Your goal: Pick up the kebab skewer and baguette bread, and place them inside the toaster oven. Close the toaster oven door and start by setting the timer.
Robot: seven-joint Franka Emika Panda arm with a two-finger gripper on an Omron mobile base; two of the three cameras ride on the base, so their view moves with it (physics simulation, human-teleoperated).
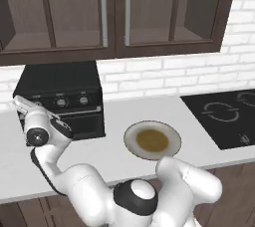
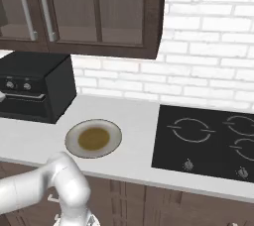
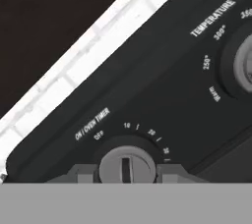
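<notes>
Jaws stood closed around the timer knob (image 3: pixel 127 165) at the bottom of the hand view. Toaster oven (image 1: pixel 62 99) sat at the left on the desk (image 1: pixel 119 116), its door shut (food not visible, presumably inside); plate (image 1: pixel 152 140) was empty. Only the timer remained.

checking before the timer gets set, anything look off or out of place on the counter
Nothing stands out. The toaster oven sits square with its door up, the plate lies flat and bare on the counter, and the gripper is at the timer knob.
</notes>
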